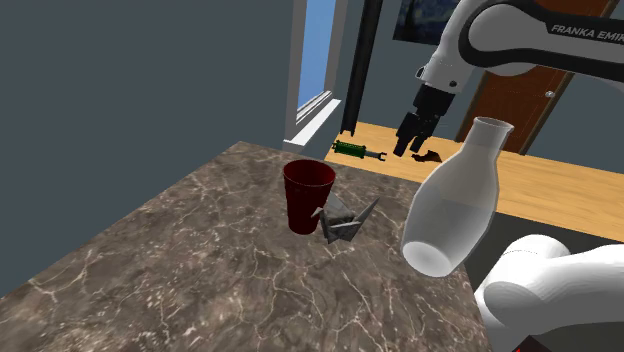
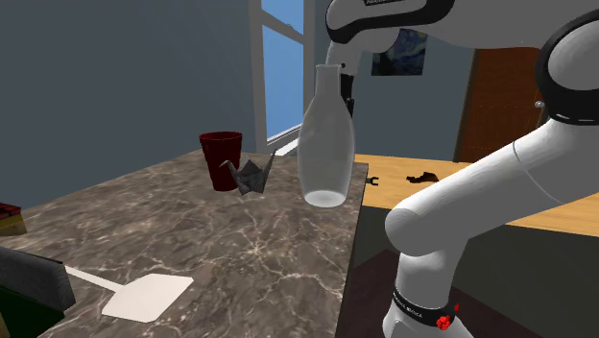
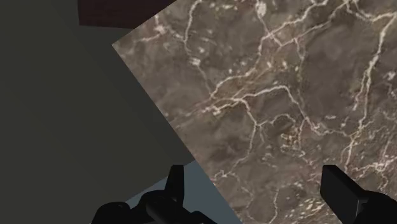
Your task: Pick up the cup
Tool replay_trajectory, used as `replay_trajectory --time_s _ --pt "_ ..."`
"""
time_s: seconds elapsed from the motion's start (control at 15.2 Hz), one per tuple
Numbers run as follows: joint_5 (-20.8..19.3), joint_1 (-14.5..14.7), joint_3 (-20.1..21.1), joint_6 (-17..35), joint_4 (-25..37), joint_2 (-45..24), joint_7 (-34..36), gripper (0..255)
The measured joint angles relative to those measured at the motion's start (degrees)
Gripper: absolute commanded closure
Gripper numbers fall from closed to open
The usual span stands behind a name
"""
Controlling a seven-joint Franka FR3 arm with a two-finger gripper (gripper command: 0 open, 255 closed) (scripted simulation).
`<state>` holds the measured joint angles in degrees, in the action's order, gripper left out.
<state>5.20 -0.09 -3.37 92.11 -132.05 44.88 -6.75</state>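
A dark red cup [image 1: 307,196] stands upright on the brown marble counter [image 1: 200,280]; in the second exterior view the cup [image 2: 222,158] is near the counter's far end. A grey paper crane [image 1: 340,222] touches its side. My gripper [image 1: 413,148] hangs high in the air, up and to the shoulder view's right of the cup, well apart from it. In the wrist view my gripper [image 3: 257,191] is open with nothing between its fingers [image 3: 340,189]. Below it lie a corner of the marble counter [image 3: 286,102] and dark floor.
A tall white bottle [image 1: 455,200] stands at the counter's edge near the crane, also bottle [image 2: 326,134]. A white spatula [image 2: 144,293] lies at the counter's near end. A green-handled tool [image 1: 355,151] and a small dark object [image 1: 430,157] lie on the wooden surface beyond.
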Motion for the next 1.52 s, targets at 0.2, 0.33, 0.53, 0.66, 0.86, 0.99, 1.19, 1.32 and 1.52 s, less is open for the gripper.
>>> replay_trajectory --time_s 0.2,0.33,0.53,0.66,0.86,0.99,1.19,1.32,1.52 --pt "1.02 0.43 1.36 -0.25 0.3 0.01 1.68 0" --pt "2.77 1.18 3.75 -0.3 0.36 0.16 4.57 0" --pt "5.26 2.19 7.07 -0.75 1.64 -0.35 8.8 0" --pt "6.98 2.84 9.47 -0.37 2.74 -1.5 11.72 0" --pt "9.41 3.75 13.2 -0.33 5.37 -3.53 16.4 0" --pt "10.92 4.29 15.68 -0.01 6.91 -4.86 19.51 0" --pt "12.7 4.87 19.04 0.25 9.69 -7.03 23.86 0" --pt "13.55 4.97 21.34 1.14 11.9 -9.54 26.57 0" --pt "14.47 5.21 24.46 0.99 15.88 -12.41 30.82 0"
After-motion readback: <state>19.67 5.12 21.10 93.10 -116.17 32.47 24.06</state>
